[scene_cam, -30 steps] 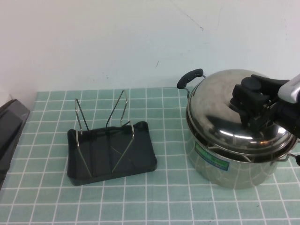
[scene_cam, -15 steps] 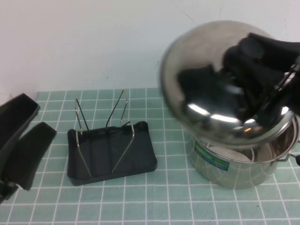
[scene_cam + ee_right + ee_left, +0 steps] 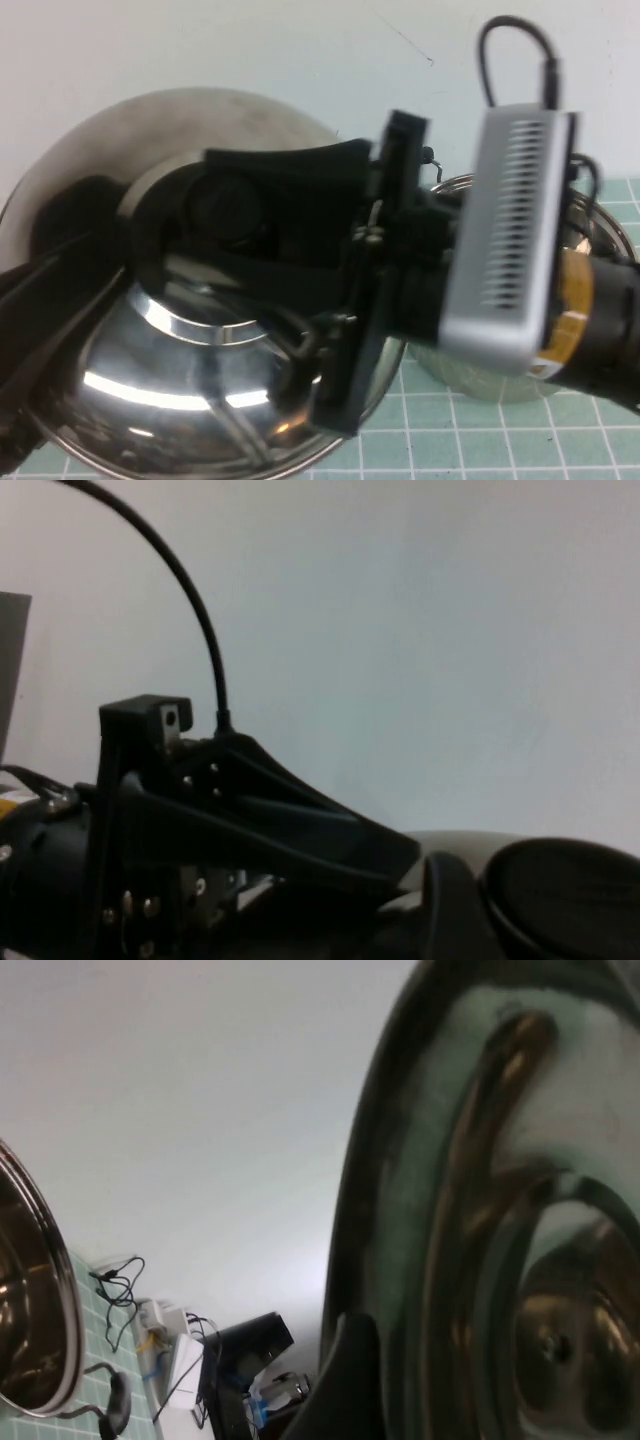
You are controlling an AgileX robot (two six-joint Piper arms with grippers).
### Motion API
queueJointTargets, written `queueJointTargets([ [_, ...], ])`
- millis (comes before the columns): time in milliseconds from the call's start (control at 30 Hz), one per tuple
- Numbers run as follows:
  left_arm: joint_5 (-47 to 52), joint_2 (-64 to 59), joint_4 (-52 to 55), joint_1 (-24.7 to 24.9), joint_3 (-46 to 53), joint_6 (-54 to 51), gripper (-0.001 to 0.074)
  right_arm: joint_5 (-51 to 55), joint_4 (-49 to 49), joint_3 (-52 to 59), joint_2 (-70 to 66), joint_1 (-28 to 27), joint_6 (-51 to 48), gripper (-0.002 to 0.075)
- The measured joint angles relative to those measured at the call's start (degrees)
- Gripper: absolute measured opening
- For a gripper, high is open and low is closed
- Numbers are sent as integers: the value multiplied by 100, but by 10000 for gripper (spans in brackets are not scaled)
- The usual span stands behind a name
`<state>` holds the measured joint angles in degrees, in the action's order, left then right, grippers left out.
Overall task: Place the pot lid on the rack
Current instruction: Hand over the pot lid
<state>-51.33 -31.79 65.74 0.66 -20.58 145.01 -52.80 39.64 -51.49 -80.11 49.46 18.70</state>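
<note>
The pot lid (image 3: pixel 170 400), shiny steel with a black knob (image 3: pixel 225 213), is lifted high and tilted, and fills the left half of the high view. My right gripper (image 3: pixel 240 215) is shut on the knob, one finger above it and one below. The knob (image 3: pixel 570 895) also shows in the right wrist view beside a finger (image 3: pixel 450 910). My left gripper (image 3: pixel 75 310) reaches in from the lower left, open, its fingers at the lid's left rim. The left wrist view shows the lid's underside (image 3: pixel 500 1210) very close. The rack is hidden behind the lid.
The open steel pot (image 3: pixel 600 215) stands on the green checked cloth (image 3: pixel 500 440) at the right, mostly behind my right arm. It also shows in the left wrist view (image 3: pixel 25 1310), with a black handle. A white wall stands behind.
My right gripper has carried the lid up off the pot and far to the left, above the rack. My left gripper has moved to the lid's left rim.
</note>
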Motion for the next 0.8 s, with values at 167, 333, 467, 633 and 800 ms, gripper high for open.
queueJointTargets([
  [167, -273, 0, 23, 0, 0, 0, 480, -177, -204, -255, -401, 116, -84, 353],
  [333, -384, 0, -41, 0, -22, -320, 214, -312, -445, -283, -490, 116, 32, 352],
  [467, -409, 21, -95, 0, -22, -446, 213, -362, -482, -283, -499, 126, 33, 352],
  [633, -409, 21, -122, 0, -27, -498, 204, -478, -517, -283, -513, 126, 21, 395],
  [800, 41, 11, 158, 11, -205, -560, 111, -1041, -765, -294, -465, 164, -272, 635],
])
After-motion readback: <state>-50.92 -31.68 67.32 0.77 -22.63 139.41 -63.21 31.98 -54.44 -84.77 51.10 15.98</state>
